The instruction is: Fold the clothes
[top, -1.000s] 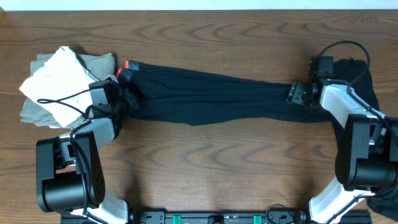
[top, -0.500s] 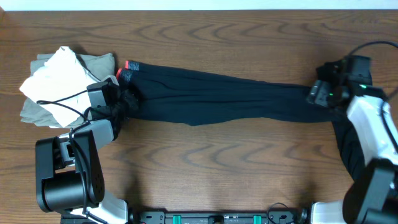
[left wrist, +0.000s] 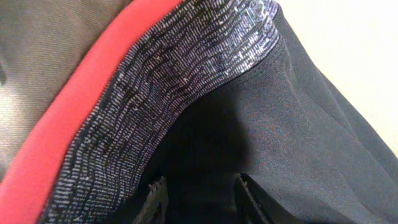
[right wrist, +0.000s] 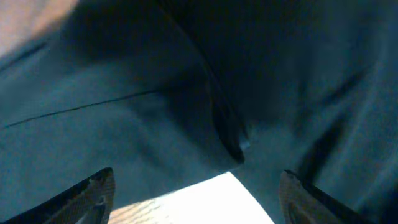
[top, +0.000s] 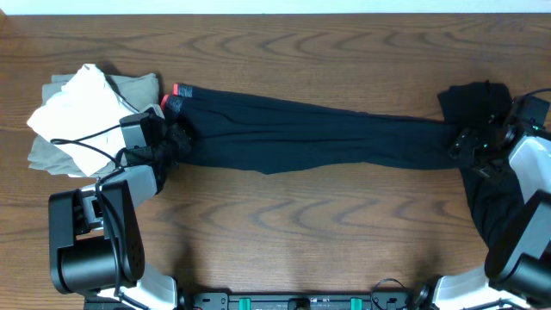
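Note:
The long black pants (top: 301, 133) lie stretched across the table, with the coral-red waistband (top: 176, 91) at the left and the leg ends at the right. My left gripper (top: 172, 142) is part open at the black fabric just under the waistband. In the left wrist view the red lining (left wrist: 68, 118) and black cloth fill the frame around the fingers (left wrist: 202, 193). My right gripper (top: 472, 148) is open at the leg ends. In its wrist view (right wrist: 196, 180) it hovers over dark cloth (right wrist: 155, 93) with bare table between the fingers. A plain black piece (top: 478, 102) lies at the far right.
A pile of white and olive-grey clothes (top: 77, 112) lies at the far left, beside the left arm. More black cloth (top: 491, 207) trails toward the front under the right arm. The table's back edge (top: 275, 14) runs along the top.
The right gripper has moved right and a little toward the front, off the leg ends, and stands open. The pants and left gripper have stayed put.

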Tool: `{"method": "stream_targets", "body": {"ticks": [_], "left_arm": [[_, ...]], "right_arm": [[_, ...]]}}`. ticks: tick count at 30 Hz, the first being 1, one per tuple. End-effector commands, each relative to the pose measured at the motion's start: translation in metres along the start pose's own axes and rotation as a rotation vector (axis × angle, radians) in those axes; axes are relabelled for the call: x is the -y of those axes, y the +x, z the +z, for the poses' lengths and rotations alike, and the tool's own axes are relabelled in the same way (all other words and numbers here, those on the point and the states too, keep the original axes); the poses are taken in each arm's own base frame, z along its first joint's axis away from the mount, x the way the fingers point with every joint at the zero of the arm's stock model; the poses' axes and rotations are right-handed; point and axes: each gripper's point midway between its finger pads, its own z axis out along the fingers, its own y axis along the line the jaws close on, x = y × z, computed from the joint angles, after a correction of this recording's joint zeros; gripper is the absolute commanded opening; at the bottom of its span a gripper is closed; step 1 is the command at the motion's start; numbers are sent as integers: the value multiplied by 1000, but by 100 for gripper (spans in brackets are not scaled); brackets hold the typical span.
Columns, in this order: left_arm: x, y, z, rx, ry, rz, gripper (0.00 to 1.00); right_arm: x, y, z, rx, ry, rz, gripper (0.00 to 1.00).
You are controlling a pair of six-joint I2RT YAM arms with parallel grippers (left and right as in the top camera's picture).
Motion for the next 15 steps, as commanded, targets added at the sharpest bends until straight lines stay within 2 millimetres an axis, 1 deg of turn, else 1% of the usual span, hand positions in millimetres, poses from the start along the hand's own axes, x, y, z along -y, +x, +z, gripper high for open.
{"method": "stream_targets", "body": {"ticks": [1,7,12,14,15], "left_arm": [[-46,49,6,-126,-141,-52,39],[-46,49,6,-126,-141,-52,39],[-46,50,6,-128,-142,-53,40],[-46,50,6,-128,-142,-53,39],[-46,50,6,-128,-142,-53,39]], "right_arm": [[-2,6,13,-39,-27,-6,80],[0,8,30,-65,-23,-3,79],[1,6,36,-61,-24,-3,78],[0,4,36,-53,-26,-4,73],[0,3,36,-48,-28,-5,69]]}}
